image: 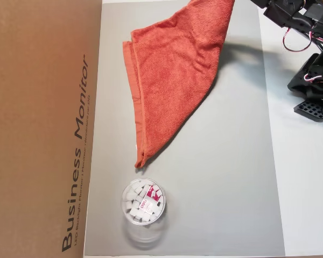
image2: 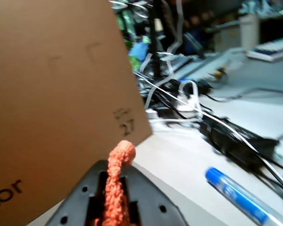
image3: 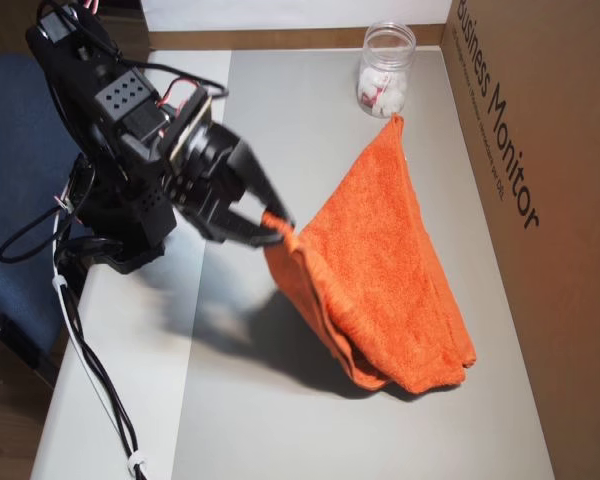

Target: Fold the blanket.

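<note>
The blanket [image3: 380, 270] is an orange-red terry towel, lifted by one corner and hanging in a tent shape, its lower edges resting on the grey mat [image3: 280, 100]. My gripper [image3: 280, 228] is shut on that raised corner. In the wrist view the pinched hem [image2: 118, 174] sticks up between the black jaws of the gripper [image2: 114, 200]. In the other overhead view the blanket [image: 175, 75] runs from the top edge down to a point near the jar, and the gripper is out of frame.
A clear jar of white pieces [image: 143, 202] [image3: 385, 70] stands by the blanket's far tip. A cardboard box wall [image: 43, 129] [image3: 540, 200] borders the mat. The arm's base [image: 315, 80] sits off the mat. A blue pen [image2: 236, 193] and cables lie beyond.
</note>
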### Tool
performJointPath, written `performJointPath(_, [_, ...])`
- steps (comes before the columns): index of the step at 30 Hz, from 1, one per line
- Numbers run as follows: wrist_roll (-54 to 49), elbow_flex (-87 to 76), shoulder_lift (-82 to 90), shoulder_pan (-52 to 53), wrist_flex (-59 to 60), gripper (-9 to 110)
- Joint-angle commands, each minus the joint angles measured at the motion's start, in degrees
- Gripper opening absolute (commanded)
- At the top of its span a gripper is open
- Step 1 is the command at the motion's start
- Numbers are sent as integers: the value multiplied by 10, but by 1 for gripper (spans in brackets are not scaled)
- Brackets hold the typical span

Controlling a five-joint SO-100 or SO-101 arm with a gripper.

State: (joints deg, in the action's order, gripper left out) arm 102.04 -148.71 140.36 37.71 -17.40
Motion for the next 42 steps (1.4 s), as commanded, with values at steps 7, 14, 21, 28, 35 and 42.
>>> performJointPath(7, [-79, 55, 15, -75, -5, 0])
performJointPath(14, [-91, 55, -5, -90, -6, 0])
performJointPath(21, [-72, 34, -40, -36, 39, 6])
performJointPath(28, [70, 44, -49, 28, 245, 8])
performJointPath(35, [179, 96, -49, 56, 457, 8])
performJointPath(42, [277, 171, -49, 64, 681, 9])
